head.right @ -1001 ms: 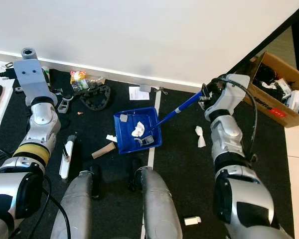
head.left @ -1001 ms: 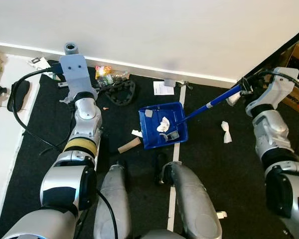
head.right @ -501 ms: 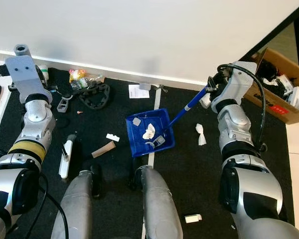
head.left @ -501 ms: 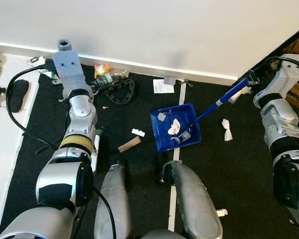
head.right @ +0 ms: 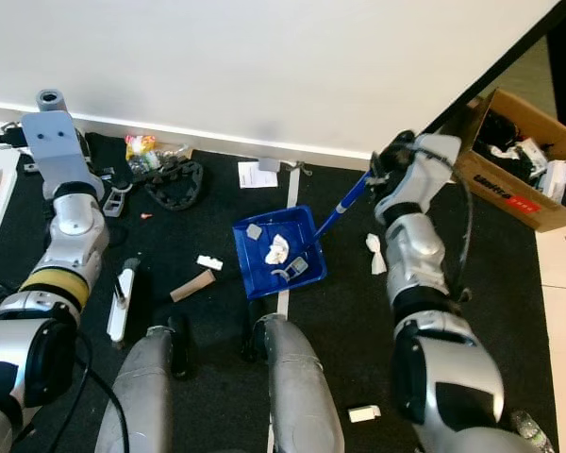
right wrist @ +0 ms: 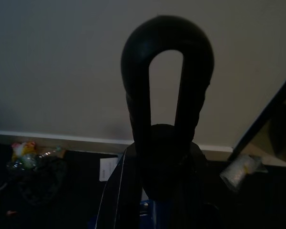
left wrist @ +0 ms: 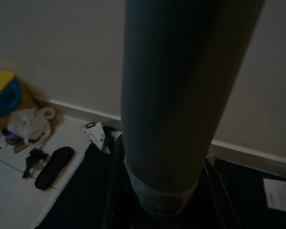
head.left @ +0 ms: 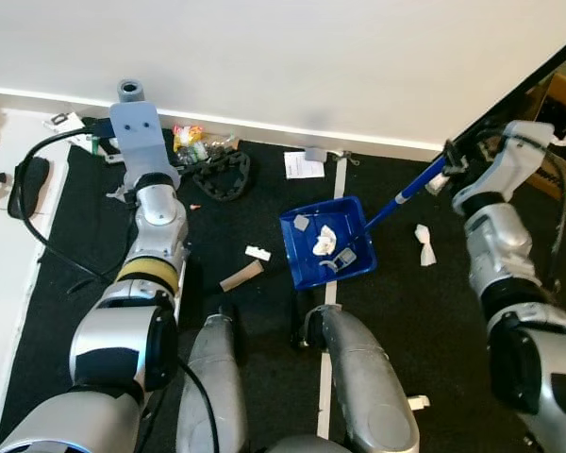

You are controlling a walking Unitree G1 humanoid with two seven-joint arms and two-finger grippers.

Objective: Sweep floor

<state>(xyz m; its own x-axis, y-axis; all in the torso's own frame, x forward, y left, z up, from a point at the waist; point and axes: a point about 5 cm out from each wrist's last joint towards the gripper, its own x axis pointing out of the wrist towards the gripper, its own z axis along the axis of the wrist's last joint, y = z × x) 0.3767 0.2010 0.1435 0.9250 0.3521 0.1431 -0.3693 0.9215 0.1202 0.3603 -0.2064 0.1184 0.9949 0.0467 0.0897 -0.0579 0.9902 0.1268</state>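
Your right gripper (head.right: pixel 389 168) has its jaws pinched on the blue handle (head.right: pixel 347 200) of the dustpan (head.right: pixel 275 251), which sits on the black floor (head.right: pixel 340 311) holding paper scraps (head.right: pixel 276 247), while your left jaws can't be told.

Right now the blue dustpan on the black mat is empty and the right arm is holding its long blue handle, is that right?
Not quite. The blue dustpan is not empty: the left eye view shows crumpled white paper and small grey scraps lying in it. The rest stands: it sits on the black mat, and the right gripper holds its long blue handle.
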